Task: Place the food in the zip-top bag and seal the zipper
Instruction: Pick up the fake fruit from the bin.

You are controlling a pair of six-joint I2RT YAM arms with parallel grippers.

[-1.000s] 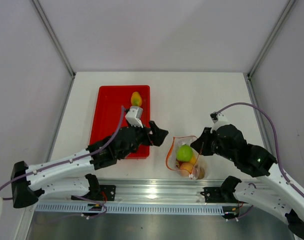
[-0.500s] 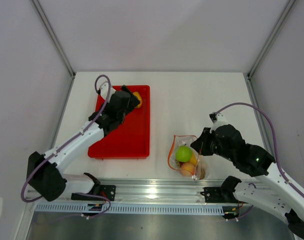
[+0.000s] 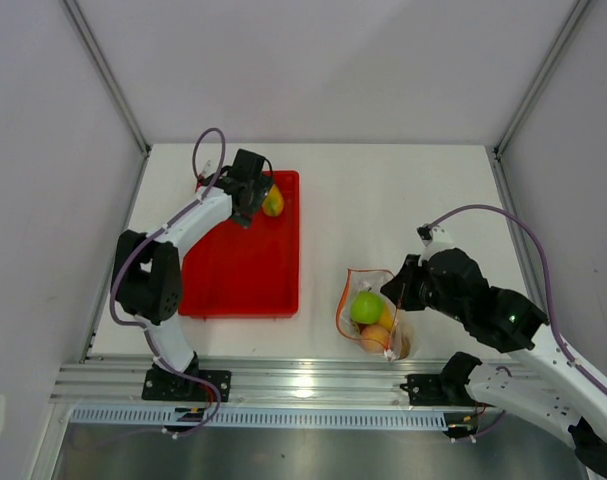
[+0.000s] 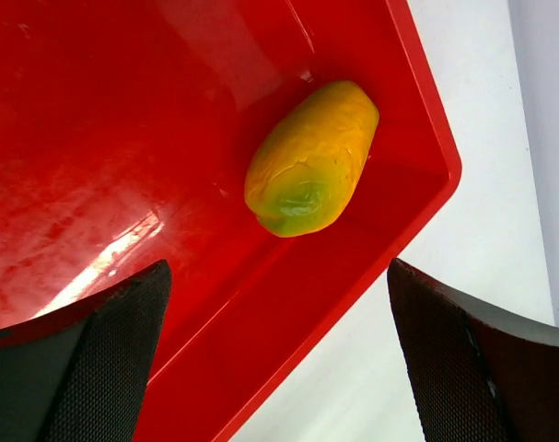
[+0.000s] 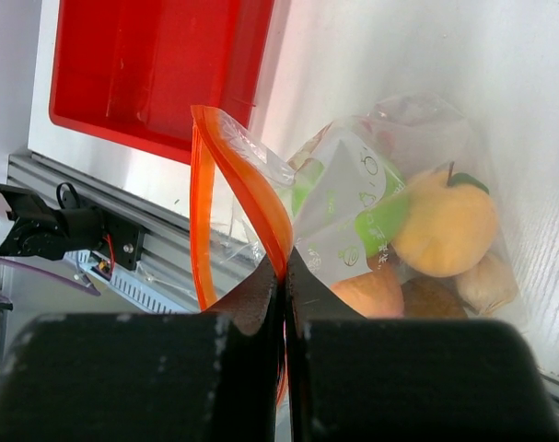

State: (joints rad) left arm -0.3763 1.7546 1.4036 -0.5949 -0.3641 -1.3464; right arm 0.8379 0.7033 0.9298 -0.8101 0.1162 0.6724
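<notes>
Only close-up: zipper between right jaws

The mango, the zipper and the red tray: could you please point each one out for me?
mango [image 4: 311,158], left wrist view, middle of its yellow-orange skin.
zipper [image 5: 245,189], right wrist view, midway along the orange strip.
red tray [image 3: 241,272], top external view, bare floor of its near half.
</notes>
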